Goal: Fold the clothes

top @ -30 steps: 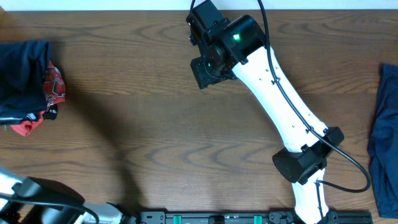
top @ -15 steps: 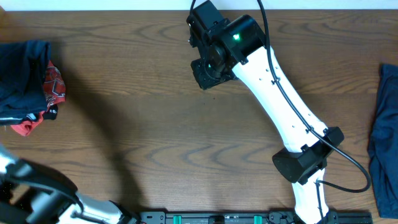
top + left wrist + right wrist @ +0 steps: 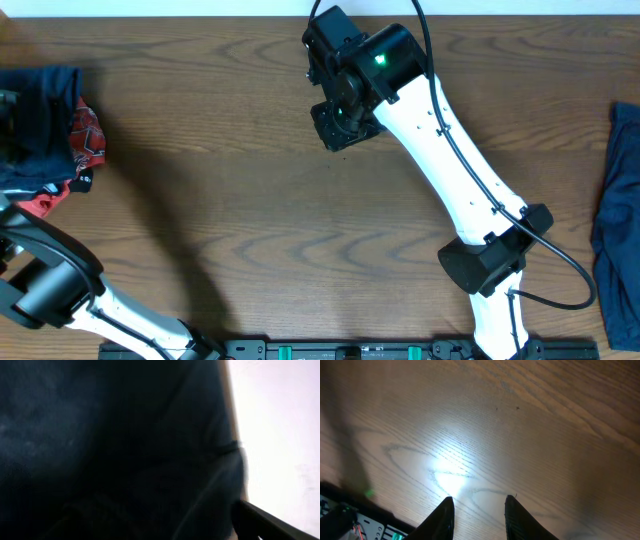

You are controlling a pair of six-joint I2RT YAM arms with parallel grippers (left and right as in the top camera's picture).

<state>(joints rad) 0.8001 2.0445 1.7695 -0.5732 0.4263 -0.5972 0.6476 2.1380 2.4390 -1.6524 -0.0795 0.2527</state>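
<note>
Showing navy clothes [image 3: 40, 110] heaped upper left, directly beneath the left gripper [image 3: 8, 105], its spread unreadable; showing the right gripper [image 3: 479, 515] upper centre, slightly parted, empty, well apart.

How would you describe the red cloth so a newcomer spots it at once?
Go to the left end of the wooden table, where a heap of dark navy clothes lies. The red cloth pokes out along that heap's right and lower edges. It is the only red, patterned piece; the garment at the right edge is plain blue.
</note>
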